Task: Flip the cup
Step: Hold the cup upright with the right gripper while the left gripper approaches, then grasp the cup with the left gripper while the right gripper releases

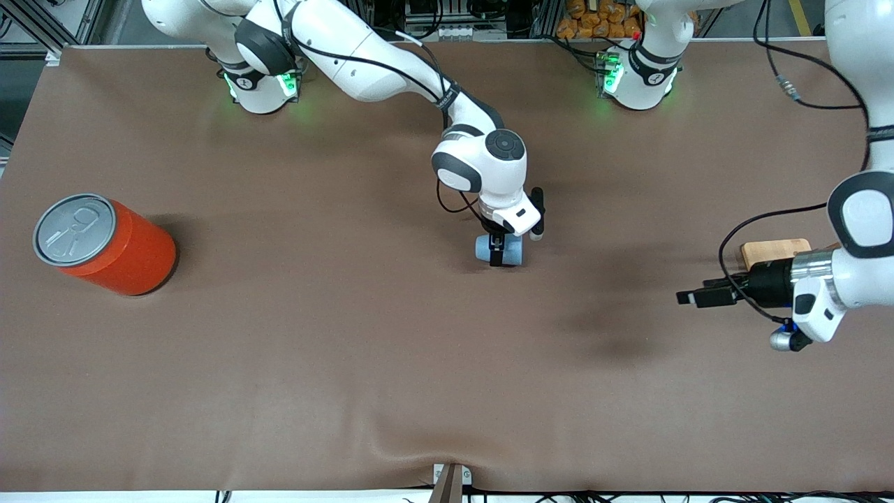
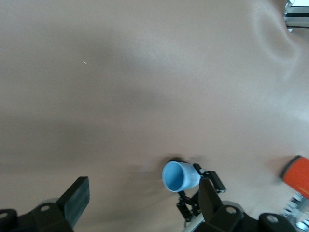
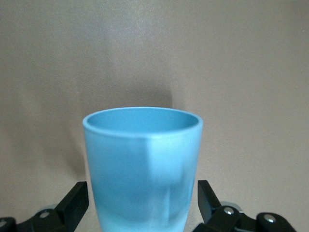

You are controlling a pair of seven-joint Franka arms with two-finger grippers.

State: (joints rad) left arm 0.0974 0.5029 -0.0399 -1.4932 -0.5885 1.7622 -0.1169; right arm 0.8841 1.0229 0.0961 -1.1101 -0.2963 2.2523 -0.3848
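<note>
The small light-blue cup (image 1: 510, 250) is on its side near the middle of the table, its mouth toward the left arm's end. My right gripper (image 1: 497, 256) is down over it, open, with one finger on each side. In the right wrist view the cup (image 3: 142, 164) fills the space between the fingers (image 3: 76, 203), with a narrow gap on each side. My left gripper (image 1: 688, 298) is open and empty, level above the table at the left arm's end, and is moving. The left wrist view shows the cup (image 2: 179, 176) from its mouth end.
A large orange can (image 1: 105, 244) with a grey pull-tab lid is at the right arm's end; its edge shows in the left wrist view (image 2: 297, 176). A wooden block (image 1: 775, 250) lies beside the left gripper. A fold in the brown table cover (image 1: 419, 440) runs near the front edge.
</note>
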